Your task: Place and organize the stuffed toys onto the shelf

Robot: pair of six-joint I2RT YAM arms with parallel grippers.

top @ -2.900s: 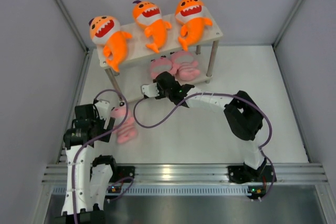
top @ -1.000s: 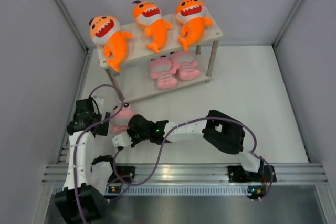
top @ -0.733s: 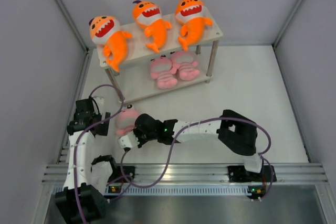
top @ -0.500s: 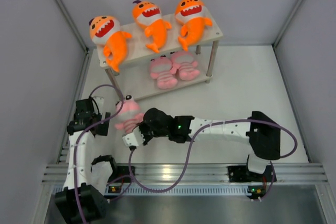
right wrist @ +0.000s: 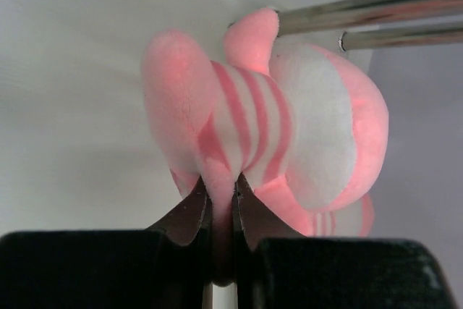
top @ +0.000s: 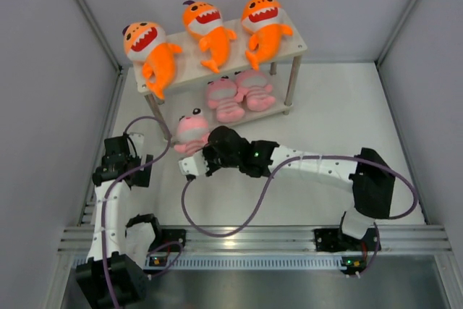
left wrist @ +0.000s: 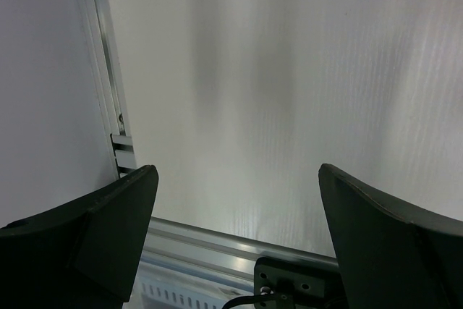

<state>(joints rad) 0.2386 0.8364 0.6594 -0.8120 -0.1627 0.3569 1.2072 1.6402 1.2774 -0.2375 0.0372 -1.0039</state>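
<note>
Three orange sharks [top: 207, 28] lie on the top board of the wooden shelf [top: 298, 47]. Two pink striped toys [top: 237, 95] lie on its lower board. My right gripper [top: 205, 151] is shut on a third pink striped toy [top: 191, 129], held off the floor just in front of the shelf's left front leg. In the right wrist view the jaws [right wrist: 219, 204] pinch a fold of this toy [right wrist: 253, 121], with the shelf's metal rails behind it. My left gripper [top: 136, 168] is open and empty near the left wall; its view shows bare floor and part of the near metal rail between the fingers [left wrist: 239, 200].
Grey walls close in the white floor on the left, back and right. A metal rail [top: 253, 236] runs along the near edge. The right arm's purple cable [top: 217, 229] loops over the floor in front.
My right gripper came from the shelf to the pink toy at the left gripper, closed on it and lifted it up and back toward the shelf. The left gripper stayed at the left wall.
</note>
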